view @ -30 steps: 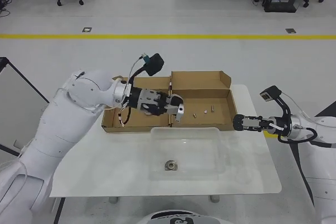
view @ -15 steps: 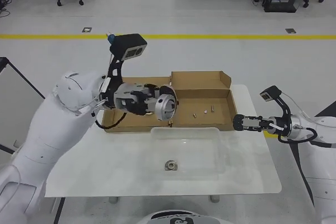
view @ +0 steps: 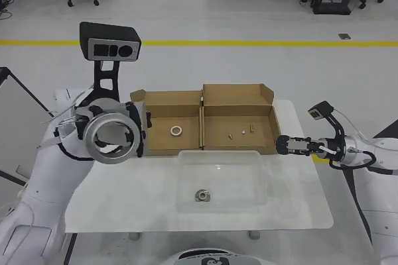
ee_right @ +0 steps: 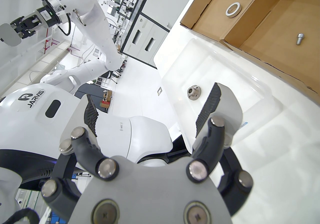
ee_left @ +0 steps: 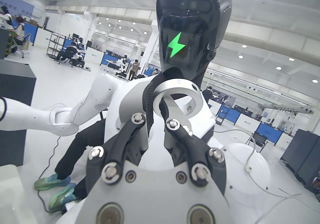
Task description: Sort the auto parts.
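Within the last second the left arm has swung up and off the cardboard box [view: 237, 93]. The left gripper [ee_left: 156, 106] now hangs high beyond the table's [view: 298, 199] left side, turned back toward the robot's head. It is clamped on the wall of a metal collar [ee_left: 180, 84], with one finger outside and one inside the bore. The collar is therefore lifted but not yet sorted. My guess is that it is being held up for a look before it goes into a compartment.

The right gripper [ee_right: 150, 107] has not stirred. Its fingers are apart and empty, and it hovers well above the table's right edge.

The box lies well below the left gripper, toward the table's middle, and just beyond the right gripper's tips. The clear tray [view: 239, 192] sits directly ahead of the right gripper, touching the box's near wall.

A flat ring [view: 176, 130] rests in the box compartment nearer the left gripper. Two small bolts [view: 231, 136] lie in the compartment nearer the right gripper. A flanged part [ee_right: 194, 91] sits in the tray, ahead of the right fingertips.

On the way down, the left gripper will likely have to clear the box's raised flaps and centre divider.
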Tool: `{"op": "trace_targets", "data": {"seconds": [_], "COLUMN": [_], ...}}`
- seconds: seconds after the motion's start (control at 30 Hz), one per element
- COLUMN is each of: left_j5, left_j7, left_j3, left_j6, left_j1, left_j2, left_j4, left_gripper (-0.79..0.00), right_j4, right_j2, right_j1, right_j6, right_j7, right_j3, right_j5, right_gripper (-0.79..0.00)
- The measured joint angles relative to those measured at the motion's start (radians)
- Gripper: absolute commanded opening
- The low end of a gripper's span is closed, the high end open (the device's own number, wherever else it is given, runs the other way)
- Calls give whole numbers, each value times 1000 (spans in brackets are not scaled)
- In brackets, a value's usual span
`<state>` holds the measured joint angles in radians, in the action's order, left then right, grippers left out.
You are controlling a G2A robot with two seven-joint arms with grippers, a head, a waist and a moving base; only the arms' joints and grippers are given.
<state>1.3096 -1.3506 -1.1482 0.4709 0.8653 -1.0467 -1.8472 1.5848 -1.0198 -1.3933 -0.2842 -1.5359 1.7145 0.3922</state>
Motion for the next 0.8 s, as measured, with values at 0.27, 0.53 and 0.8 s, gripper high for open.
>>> {"op": "trace_targets", "data": {"seconds": [0.27,0.53,0.8], "left_j5": [70,62,69], "left_j7": [-50,-102,-90], "left_j3": [-52,-110,-109], "left_j6": [-50,-102,-106], "left_j1": [26,43,49], "left_j2": [-34,-93,-93], "left_j4": [78,160,150], "left_gripper": [-785,-785,-785], "right_j4": [0,0,0], "right_j2": [0,0,0], "right_j1": [0,0,0], "right_j6": [0,0,0], "right_j7": [0,0,0], "right_j3": [0,0,0], "right_j5": [0,0,0], "right_gripper": [0,0,0]}}
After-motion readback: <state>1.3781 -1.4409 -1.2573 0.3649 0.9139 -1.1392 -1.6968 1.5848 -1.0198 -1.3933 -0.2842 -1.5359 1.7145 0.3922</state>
